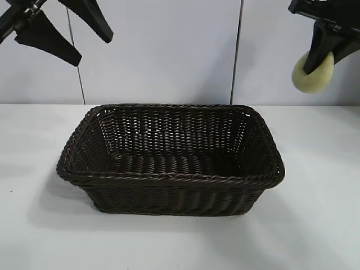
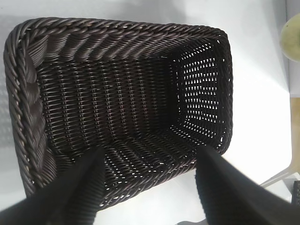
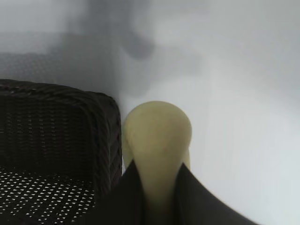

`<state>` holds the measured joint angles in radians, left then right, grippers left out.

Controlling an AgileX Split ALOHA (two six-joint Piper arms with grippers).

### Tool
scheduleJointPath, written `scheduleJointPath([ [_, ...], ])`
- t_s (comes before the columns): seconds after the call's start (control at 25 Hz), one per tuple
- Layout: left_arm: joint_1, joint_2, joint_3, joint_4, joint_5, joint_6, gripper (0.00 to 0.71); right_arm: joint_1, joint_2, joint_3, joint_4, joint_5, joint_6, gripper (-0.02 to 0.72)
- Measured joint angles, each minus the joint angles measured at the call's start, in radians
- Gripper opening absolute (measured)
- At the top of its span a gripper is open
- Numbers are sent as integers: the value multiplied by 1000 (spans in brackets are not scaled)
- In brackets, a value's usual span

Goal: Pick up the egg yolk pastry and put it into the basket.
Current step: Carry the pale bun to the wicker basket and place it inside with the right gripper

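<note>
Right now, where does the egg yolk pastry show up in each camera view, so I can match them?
Exterior view: egg yolk pastry at upper right, held in the right gripper, above table level.
Left wrist view: a pale sliver at the picture's edge, beyond the basket.
Right wrist view: centre, between the gripper's fingers.
Shared landmark: the basket, beside the pastry in every view.

No text, label, brand, number or sign could be read in any of the views.
</note>
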<state>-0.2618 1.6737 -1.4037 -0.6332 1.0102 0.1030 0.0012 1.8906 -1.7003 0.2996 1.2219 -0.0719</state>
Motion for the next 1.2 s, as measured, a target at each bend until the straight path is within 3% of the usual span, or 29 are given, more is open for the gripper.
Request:
scheduleJointPath([
  [0.36,0,0,0,0,1,0,424,187,0,0,28,-23,-18,84],
  [0.72,0,0,0,0,3,0,424,376,21,0,30,-98,23,84],
  [1.2,0,0,0,0,7,0,424,419,156,1,33,-118,39,84],
])
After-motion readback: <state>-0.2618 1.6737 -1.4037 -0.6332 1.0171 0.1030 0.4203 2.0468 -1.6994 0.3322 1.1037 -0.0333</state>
